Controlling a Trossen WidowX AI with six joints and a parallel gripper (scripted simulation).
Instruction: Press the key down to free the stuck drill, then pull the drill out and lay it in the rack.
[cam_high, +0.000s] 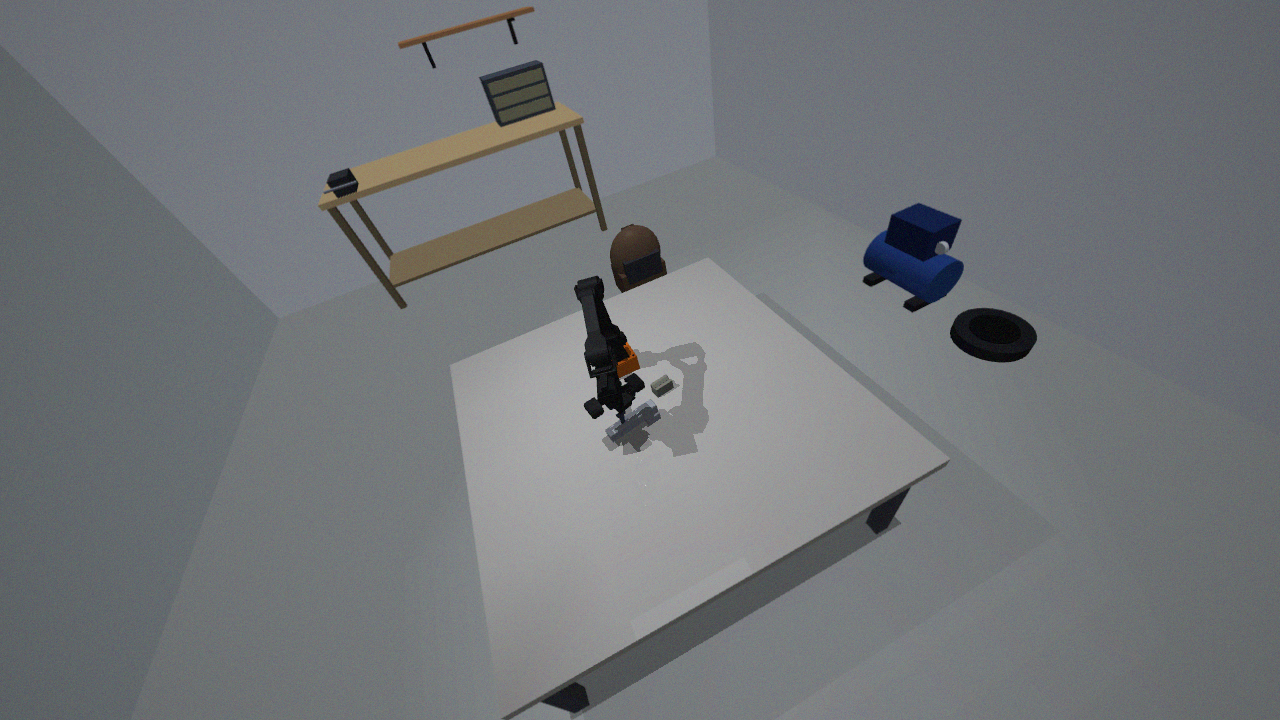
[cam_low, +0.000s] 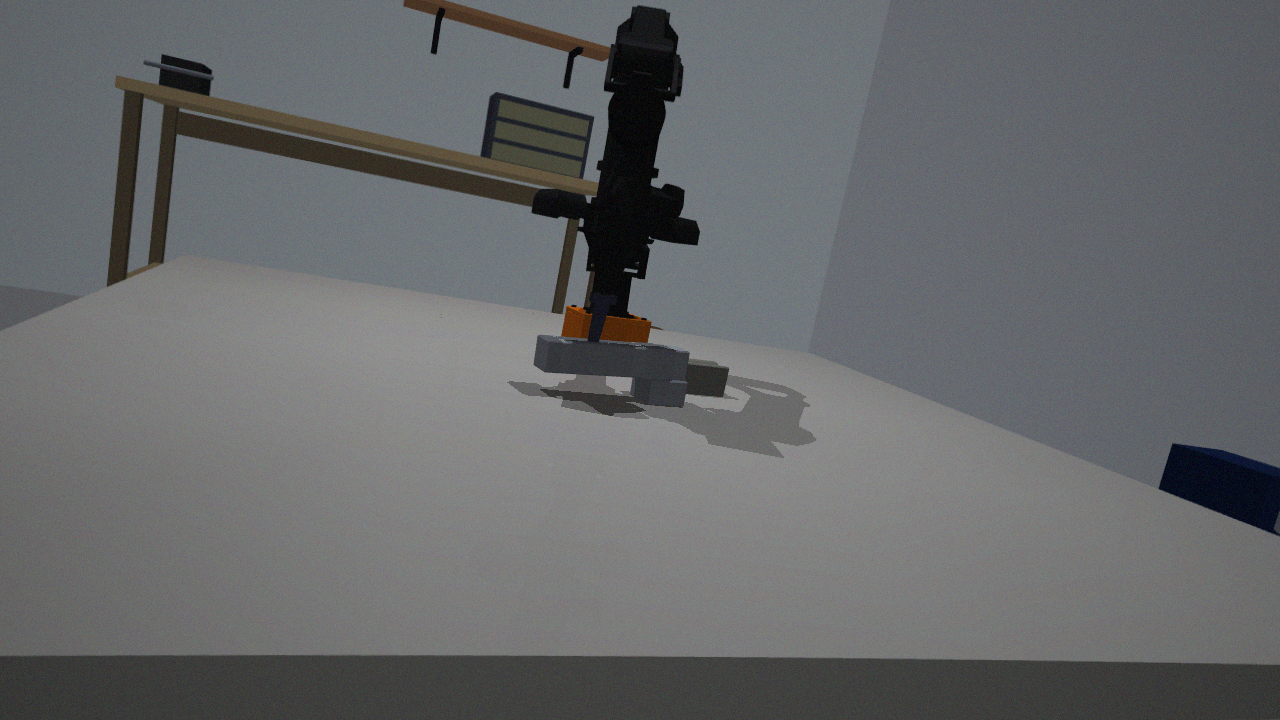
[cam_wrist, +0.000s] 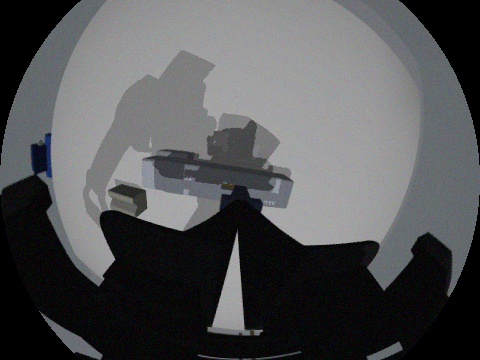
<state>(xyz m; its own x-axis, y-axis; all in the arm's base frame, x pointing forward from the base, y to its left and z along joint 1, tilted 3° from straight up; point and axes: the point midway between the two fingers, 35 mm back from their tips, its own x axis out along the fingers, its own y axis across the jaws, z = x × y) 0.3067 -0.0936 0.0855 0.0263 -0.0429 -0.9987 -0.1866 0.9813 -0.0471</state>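
A pale grey bar-shaped holder (cam_high: 637, 419) (cam_low: 581, 357) (cam_wrist: 205, 188) lies across the table, raised on a foot at one end. A dark navy piece, apparently the key (cam_low: 597, 320) (cam_wrist: 241, 196), stands upright at the bar, tapering down to its top side. My gripper (cam_high: 618, 407) (cam_low: 614, 302) (cam_wrist: 240, 206) is shut and empty, pointing down. Its tips are at the key's head; whether they touch it cannot be told. The drill cannot be told apart from the holder. A small beige grooved block, apparently the rack (cam_high: 662, 385) (cam_low: 708, 378) (cam_wrist: 128, 200), stands beside the holder with nothing seen in it.
An orange box (cam_high: 629, 360) (cam_low: 605, 327) stands behind the gripper on the white table (cam_high: 716, 501) (cam_low: 447, 537) (cam_wrist: 340, 100). The arm's shadow falls over the holder and near the rack. A wooden workbench (cam_high: 447, 152) (cam_low: 358, 137), blue compressor (cam_high: 913, 259) and black tyre (cam_high: 962, 342) stand beyond the table.
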